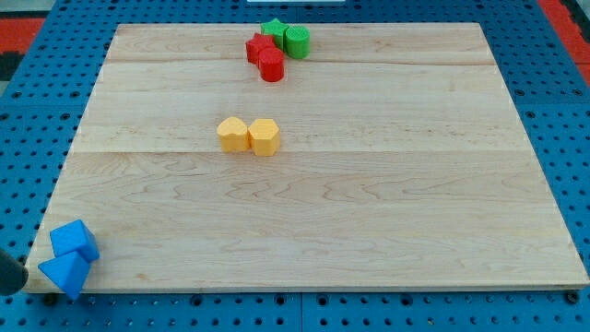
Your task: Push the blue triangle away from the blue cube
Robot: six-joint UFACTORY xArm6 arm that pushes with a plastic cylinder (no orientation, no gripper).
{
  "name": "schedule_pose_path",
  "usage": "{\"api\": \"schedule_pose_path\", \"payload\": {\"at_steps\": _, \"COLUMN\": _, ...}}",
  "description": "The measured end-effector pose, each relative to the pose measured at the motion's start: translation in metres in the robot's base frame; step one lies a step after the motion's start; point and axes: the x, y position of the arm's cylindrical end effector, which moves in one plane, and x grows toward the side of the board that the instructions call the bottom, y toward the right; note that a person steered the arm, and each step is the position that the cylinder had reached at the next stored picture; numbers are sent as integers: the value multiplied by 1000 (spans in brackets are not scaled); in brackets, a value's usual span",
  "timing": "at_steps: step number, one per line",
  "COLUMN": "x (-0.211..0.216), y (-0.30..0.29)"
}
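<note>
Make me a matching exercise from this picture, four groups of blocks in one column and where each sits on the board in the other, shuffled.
Column one:
1. blue blocks
2. yellow blocks
3. red blocks
4. green blocks

Column two:
A. near the middle of the board
B. at the view's top edge, right side of the top cluster
C. the view's bottom left corner
D. near the view's top, left side of the top cluster

Pairs: 1-C, 2-A, 3-D, 4-B

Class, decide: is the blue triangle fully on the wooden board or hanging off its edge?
Hanging off. The blue triangle overlaps the board's bottom-left corner, touching the blue cube. My tip cannot be made out.
</note>
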Motion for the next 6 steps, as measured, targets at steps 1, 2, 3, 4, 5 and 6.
{"api": "schedule_pose_path", "payload": {"at_steps": 1, "x": 0, "y": 7}}
{"api": "schedule_pose_path", "payload": {"at_steps": 2, "x": 0, "y": 20}}
{"api": "schedule_pose_path", "payload": {"at_steps": 3, "x": 0, "y": 20}}
{"api": "schedule_pose_path", "payload": {"at_steps": 4, "x": 0, "y": 41}}
{"api": "schedule_pose_path", "payload": {"at_steps": 5, "x": 0, "y": 106}}
{"api": "schedule_pose_path", "payload": {"at_steps": 6, "x": -8, "y": 229}}
